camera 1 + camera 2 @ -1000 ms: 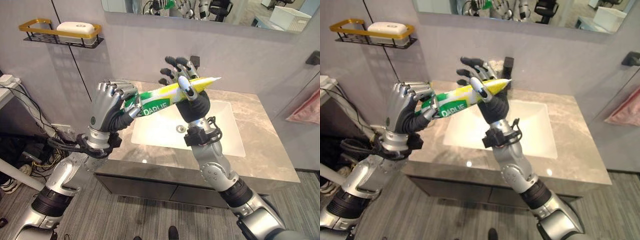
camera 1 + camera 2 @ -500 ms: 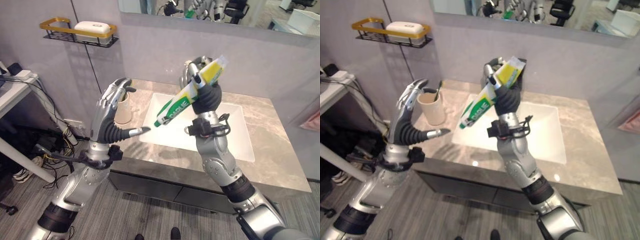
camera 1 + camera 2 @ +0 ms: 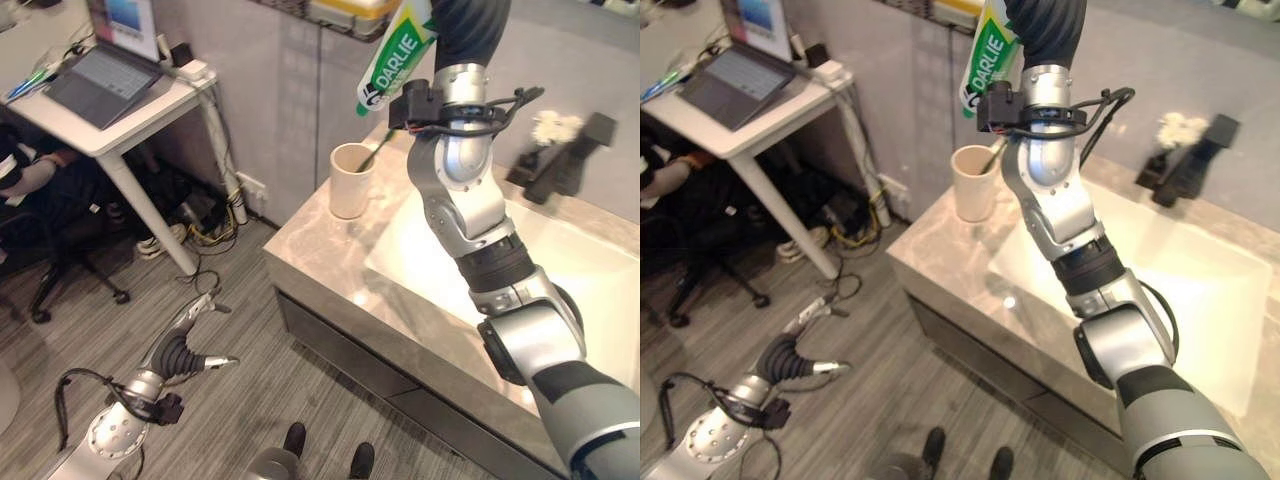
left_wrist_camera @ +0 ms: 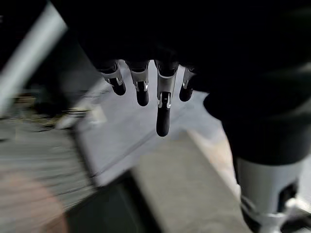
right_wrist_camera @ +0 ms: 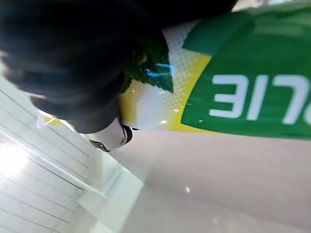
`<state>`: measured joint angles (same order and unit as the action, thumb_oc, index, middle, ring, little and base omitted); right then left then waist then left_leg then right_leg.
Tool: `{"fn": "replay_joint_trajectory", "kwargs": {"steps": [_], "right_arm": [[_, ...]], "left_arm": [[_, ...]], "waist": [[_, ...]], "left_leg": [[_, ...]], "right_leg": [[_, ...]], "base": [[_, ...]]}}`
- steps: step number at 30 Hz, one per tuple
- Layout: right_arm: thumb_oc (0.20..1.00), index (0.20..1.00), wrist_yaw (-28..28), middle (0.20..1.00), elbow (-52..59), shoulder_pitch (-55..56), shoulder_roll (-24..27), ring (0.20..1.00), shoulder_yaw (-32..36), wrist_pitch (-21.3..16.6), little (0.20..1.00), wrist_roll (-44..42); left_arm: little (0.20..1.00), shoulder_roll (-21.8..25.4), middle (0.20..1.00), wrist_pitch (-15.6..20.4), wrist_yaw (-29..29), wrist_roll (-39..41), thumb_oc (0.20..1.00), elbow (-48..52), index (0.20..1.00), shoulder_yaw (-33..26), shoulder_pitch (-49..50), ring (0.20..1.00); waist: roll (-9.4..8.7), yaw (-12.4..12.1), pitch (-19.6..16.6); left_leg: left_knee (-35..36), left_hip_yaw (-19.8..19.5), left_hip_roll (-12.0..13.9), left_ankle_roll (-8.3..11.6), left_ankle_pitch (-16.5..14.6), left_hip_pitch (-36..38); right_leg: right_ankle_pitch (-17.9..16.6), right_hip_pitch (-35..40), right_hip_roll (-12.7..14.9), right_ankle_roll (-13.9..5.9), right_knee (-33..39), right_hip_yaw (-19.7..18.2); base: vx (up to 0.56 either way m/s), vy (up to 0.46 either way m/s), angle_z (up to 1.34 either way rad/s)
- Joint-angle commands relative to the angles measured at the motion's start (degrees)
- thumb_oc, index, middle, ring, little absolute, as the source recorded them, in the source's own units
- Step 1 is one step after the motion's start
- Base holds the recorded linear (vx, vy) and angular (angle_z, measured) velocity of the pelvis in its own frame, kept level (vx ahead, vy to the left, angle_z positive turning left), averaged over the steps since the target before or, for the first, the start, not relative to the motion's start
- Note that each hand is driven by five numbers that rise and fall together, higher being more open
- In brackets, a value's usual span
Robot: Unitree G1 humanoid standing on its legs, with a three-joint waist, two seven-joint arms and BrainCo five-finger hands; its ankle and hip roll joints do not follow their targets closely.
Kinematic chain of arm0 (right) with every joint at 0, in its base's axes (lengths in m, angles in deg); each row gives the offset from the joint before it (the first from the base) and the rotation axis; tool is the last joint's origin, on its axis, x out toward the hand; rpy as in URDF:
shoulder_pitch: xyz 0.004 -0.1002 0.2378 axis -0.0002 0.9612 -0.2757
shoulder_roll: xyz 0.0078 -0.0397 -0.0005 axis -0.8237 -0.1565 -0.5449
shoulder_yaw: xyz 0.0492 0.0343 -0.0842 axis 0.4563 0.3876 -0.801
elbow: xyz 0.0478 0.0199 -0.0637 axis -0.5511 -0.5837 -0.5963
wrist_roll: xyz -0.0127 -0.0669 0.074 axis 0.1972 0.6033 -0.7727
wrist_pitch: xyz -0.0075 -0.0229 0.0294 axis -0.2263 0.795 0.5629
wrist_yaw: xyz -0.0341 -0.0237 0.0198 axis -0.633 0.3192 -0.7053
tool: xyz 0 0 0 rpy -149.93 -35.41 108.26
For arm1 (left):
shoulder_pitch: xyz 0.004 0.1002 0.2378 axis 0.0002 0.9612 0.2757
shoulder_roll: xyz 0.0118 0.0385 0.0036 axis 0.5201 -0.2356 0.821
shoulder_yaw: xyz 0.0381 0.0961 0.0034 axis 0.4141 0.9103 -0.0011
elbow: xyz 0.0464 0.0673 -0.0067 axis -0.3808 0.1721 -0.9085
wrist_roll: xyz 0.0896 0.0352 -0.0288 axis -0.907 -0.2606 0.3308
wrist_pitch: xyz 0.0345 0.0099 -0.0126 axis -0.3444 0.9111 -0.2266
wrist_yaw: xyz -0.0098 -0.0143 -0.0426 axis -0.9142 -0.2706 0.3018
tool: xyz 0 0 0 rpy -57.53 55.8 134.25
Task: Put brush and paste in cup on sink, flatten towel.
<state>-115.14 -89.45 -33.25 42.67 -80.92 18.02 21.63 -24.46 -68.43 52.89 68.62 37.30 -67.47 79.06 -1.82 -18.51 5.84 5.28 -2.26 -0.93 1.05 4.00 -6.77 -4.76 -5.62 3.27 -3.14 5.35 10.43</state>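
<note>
A green, yellow and white toothpaste tube (image 3: 393,55) hangs slanted above the beige cup (image 3: 349,182), its lower end a little over the rim. My right hand (image 3: 468,22) is shut on the tube's upper part, seen close in the right wrist view as the tube (image 5: 233,97) under the dark cover. A toothbrush (image 3: 371,158) stands inside the cup, which sits at the left end of the grey marble counter (image 3: 320,250). My left hand (image 3: 185,350) is low beside the cabinet over the floor, fingers (image 4: 163,111) straight and holding nothing.
The white sink basin (image 3: 570,270) lies right of the cup, with a black faucet (image 3: 560,165) and a small white fluffy thing (image 3: 548,128) behind it. A white desk (image 3: 130,115) with a laptop (image 3: 100,75) stands left; a person's sleeve (image 3: 25,175) shows beside it.
The camera has swung left and down. My right hand carried the tube over the cup. My left arm dropped from counter height to near the floor, now open.
</note>
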Motion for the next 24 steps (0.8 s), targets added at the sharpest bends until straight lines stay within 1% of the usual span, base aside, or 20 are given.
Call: {"fn": "replay_joint_trajectory", "kwargs": {"steps": [1, 3, 5, 12, 14, 16, 20, 24], "right_arm": [[0.200, 0.200, 0.08, 0.200, -0.98, -7.57, 3.41, 0.200, -0.24, -0.94, 0.200, 2.60], [0.200, 0.200, 0.70, 0.200, -2.52, -8.10, 3.87, 0.200, -0.78, -0.27, 0.200, 2.82], [0.200, 0.200, 0.66, 0.200, -3.64, -8.03, 4.75, 0.200, -0.81, 0.08, 0.200, 3.41], [0.200, 0.200, 1.03, 0.200, -2.65, -6.88, 7.37, 0.200, -0.63, 0.55, 0.200, 5.49], [0.200, 0.200, 1.06, 0.200, -2.66, -6.77, 7.43, 0.200, -0.37, 0.53, 0.200, 5.35], [0.200, 0.200, 1.08, 0.200, -2.68, -6.61, 7.71, 0.200, -0.31, 0.51, 0.200, 5.48], [0.200, 0.200, 1.47, 0.200, -2.45, -5.95, 7.41, 0.200, -0.54, 0.55, 0.200, 5.05], [0.200, 0.200, 2.45, 0.200, -1.16, -4.22, 5.79, 0.200, -0.84, 0.76, 0.200, 4.03]], "left_arm": [[1.000, 2.91, 1.000, 0.03, -4.50, 4.94, 1.000, 1.17, 1.000, 0.26, -2.05, 1.000], [1.000, 1.89, 1.000, -0.75, -6.06, 7.37, 1.000, -0.05, 1.000, 0.05, -1.58, 1.000], [1.000, 1.19, 1.000, -1.05, -6.98, 7.89, 1.000, -0.33, 1.000, 0.13, -1.48, 1.000], [1.000, -0.18, 1.000, -1.69, -8.14, 5.88, 1.000, -0.12, 1.000, -0.33, -1.18, 1.000], [1.000, -0.29, 1.000, -1.73, -8.26, 5.63, 1.000, -0.17, 1.000, -0.45, -1.13, 1.000], [1.000, -1.01, 1.000, -2.07, -8.17, 4.49, 1.000, -0.79, 1.000, -0.60, -0.83, 1.000], [1.000, -1.93, 1.000, -2.34, -8.05, 3.84, 1.000, -1.98, 1.000, -0.35, -1.24, 1.000], [1.000, -2.55, 1.000, -2.59, -7.64, 1.66, 1.000, -4.53, 1.000, 0.49, -1.84, 1.000]], "waist": [[-1.07, 0.23, -1.47], [-0.88, -0.11, -1.23], [-0.82, -0.41, -1.01], [-1.19, -0.49, -0.27], [-1.23, -0.49, -0.20], [-1.52, -0.20, -0.16], [-1.48, 0.24, 0.00], [-1.33, 0.75, 0.21]], "left_leg": [[-0.28, -0.37, -0.88, 0.47, -0.15, 0.90], [-0.35, -0.82, -1.05, 0.39, -0.01, 0.45], [-0.39, -1.26, -1.17, 0.40, 0.08, 0.07], [-0.53, -1.79, -1.08, 0.43, -0.06, -0.63], [-0.52, -1.65, -1.03, 0.45, -0.10, -0.61], [-0.51, -1.02, -0.82, 0.38, -0.43, -0.31], [-0.49, -0.24, -0.64, 0.37, -0.61, 0.03], [-0.46, 0.61, -0.46, 0.46, -0.82, 0.33]], "right_leg": [[-2.63, 2.25, 5.35, -5.30, -0.35, 0.52], [-2.42, 2.16, 5.37, -5.24, -0.35, 0.96], [-2.14, 2.17, 5.35, -5.20, -0.35, 1.28], [-1.65, 1.89, 5.11, -4.95, -0.35, 1.59], [-1.58, 1.84, 5.05, -4.94, -0.35, 1.46], [-1.48, 1.69, 4.77, -4.84, -0.35, 0.53], [-1.52, 1.56, 4.60, -4.78, -0.35, -0.29], [-1.55, 1.35, 4.53, -4.66, -0.35, -0.86]], "base": [[0.05, 0.003, 0.57], [0.04, 0.006, 0.44], [0.03, 0.001, 0.15], [0.02, -0.005, 0.03], [0.00, 0.000, 0.00], [0.01, 0.000, -0.02], [0.00, 0.005, -0.16], [-0.01, 0.012, -0.11]]}}
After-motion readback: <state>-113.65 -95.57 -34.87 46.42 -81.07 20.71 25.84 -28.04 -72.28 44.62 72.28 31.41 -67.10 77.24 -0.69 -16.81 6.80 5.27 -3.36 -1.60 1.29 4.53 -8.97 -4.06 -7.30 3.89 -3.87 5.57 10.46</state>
